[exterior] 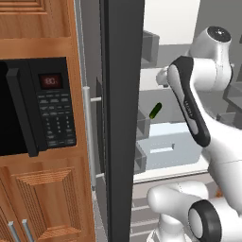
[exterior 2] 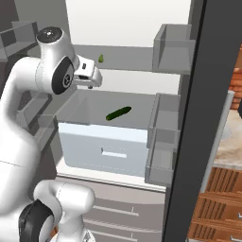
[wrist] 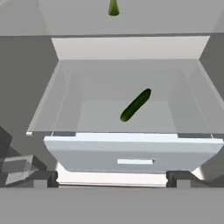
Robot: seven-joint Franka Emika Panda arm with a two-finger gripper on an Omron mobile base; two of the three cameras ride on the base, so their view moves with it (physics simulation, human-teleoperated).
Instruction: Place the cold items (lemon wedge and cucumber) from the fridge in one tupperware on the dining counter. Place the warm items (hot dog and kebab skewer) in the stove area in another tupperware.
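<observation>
I see glossy dark green cucumber [wrist: 135, 105] mid frame on clear glass fridge shelf, not picked yet; gripper [wrist: 111, 179] wide open w/ nothing held; all packing left

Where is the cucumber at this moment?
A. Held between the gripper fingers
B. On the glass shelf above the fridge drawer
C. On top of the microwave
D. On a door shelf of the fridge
B: the cucumber lies loose on the glass shelf above the drawer of the fridge, untouched.
</observation>
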